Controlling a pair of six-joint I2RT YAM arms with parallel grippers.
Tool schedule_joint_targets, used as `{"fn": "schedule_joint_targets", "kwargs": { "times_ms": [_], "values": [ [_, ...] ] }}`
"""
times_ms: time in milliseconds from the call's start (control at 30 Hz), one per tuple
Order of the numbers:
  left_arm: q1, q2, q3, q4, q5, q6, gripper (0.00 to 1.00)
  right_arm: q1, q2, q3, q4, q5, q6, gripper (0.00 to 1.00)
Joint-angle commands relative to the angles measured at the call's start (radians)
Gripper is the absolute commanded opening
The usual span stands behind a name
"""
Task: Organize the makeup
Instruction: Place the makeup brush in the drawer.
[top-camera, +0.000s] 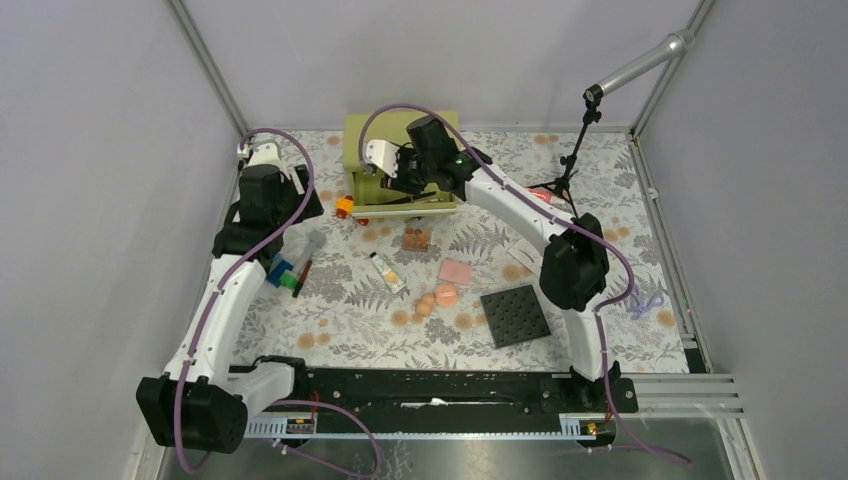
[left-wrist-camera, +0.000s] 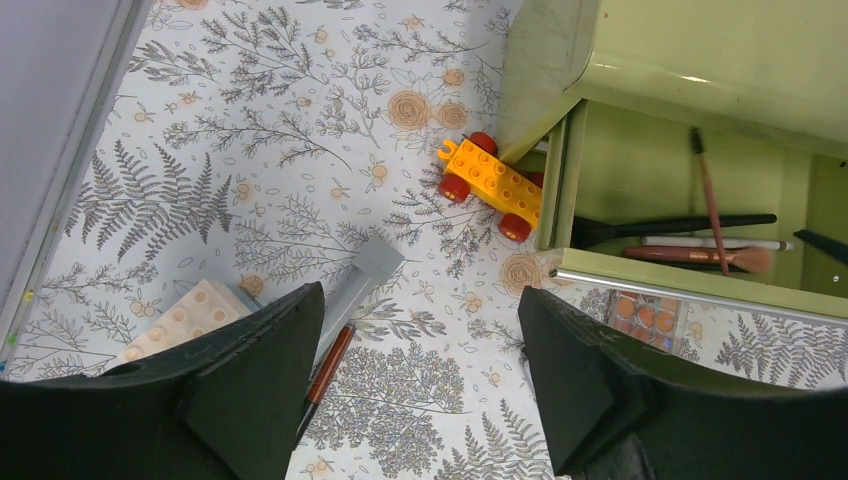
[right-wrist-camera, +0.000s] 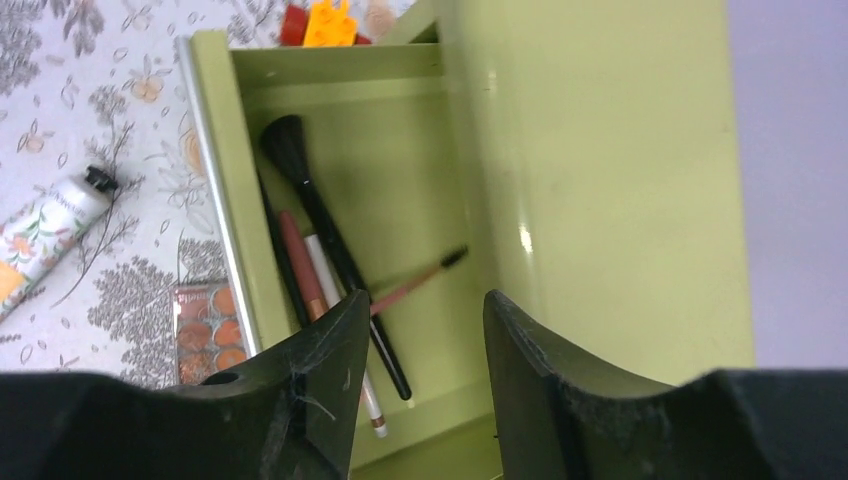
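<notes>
Top view: the right gripper hangs over the far green drawer; sponges, compact and cream tube lie loose mid-table.

Left wrist: the left gripper is wide and empty — descending could knock the pencil beside it.

Right wrist: jaws parted, nothing held, above the brushes — dropping lower may clip the drawer.

I am running a robotics lab cell, not a lived-in room. Plain grey panels on an aluminium frame box the table in. A floral cloth is spread as a staged surface. A black stand rises at the back, and the left arm and right arm are bolted to a black rail.
</notes>
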Motion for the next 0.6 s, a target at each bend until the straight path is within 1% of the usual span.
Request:
{"fn": "schedule_joint_targets", "kwargs": {
  "times_ms": [0, 67, 133, 167, 200, 233, 267, 367, 433, 500, 567],
  "values": [
    [0.007, -0.01, -0.004, 0.033, 0.002, 0.002, 0.79, -0.027, -0.089, 0.017, 0.071, -0.01, 0.143, 0.54],
    [0.007, -0.014, -0.004, 0.033, 0.001, 0.003, 0.79, -0.039, -0.153, -0.061, 0.193, 0.038, 0.253, 0.54],
    [0.008, -0.014, -0.004, 0.033, 0.0, 0.001, 0.79, -0.053, -0.232, -0.199, 0.37, 0.143, 0.402, 0.54],
    [0.008, -0.013, -0.004, 0.033, 0.002, 0.001, 0.79, -0.061, -0.275, -0.279, 0.476, 0.209, 0.481, 0.57],
    [0.008, -0.012, -0.004, 0.032, 0.004, 0.001, 0.79, -0.068, -0.31, -0.347, 0.544, 0.289, 0.56, 0.59],
    [0.008, -0.009, -0.004, 0.032, 0.007, 0.0, 0.79, -0.076, -0.346, -0.411, 0.586, 0.334, 0.645, 0.6],
    [0.008, -0.007, -0.004, 0.033, 0.01, 0.0, 0.79, -0.088, -0.38, -0.491, 0.619, 0.375, 0.713, 0.61],
    [0.008, -0.003, -0.002, 0.033, 0.015, -0.001, 0.79, -0.113, -0.47, -0.669, 0.718, 0.477, 0.867, 0.61],
    [0.008, -0.002, -0.002, 0.033, 0.017, -0.001, 0.79, -0.128, -0.522, -0.776, 0.764, 0.574, 0.976, 0.61],
    [0.008, -0.003, -0.002, 0.033, 0.015, -0.001, 0.79, -0.168, -0.558, -0.859, 0.771, 0.601, 1.104, 0.6],
    [0.008, -0.005, -0.003, 0.033, 0.014, -0.001, 0.79, -0.217, -0.57, -0.916, 0.743, 0.591, 1.25, 0.6]
  ]
}}
